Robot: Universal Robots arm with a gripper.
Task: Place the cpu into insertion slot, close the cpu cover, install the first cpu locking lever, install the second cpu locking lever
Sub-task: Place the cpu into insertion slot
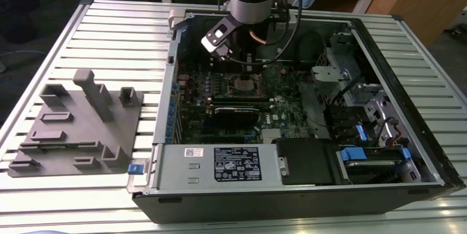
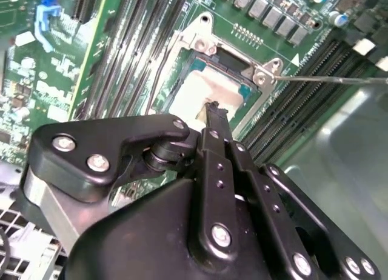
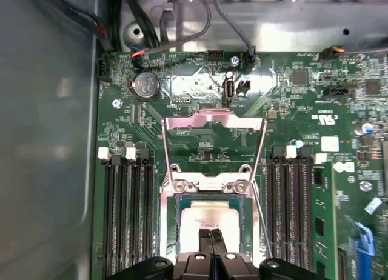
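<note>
Exterior view: high, well back from insertion slot (image 1: 243,85), angled down over bench (image 1: 109,31), takes in whole computer case (image 1: 292,206). Both wrist views: close above same insertion slot (image 3: 180,225) (image 2: 225,59); first looks straight down, second oblique.

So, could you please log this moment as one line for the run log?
hand: shut, tips over cpu | cpu: lying in insertion slot | cpu cover: raised open | contact: cannot tell

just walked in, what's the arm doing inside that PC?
The arm's gripper is down inside the open computer case, with its fingers together and their tips at the chip. The chip lies in the socket. The cover stands flipped open, and a locking lever is swung out, not latched.
</note>
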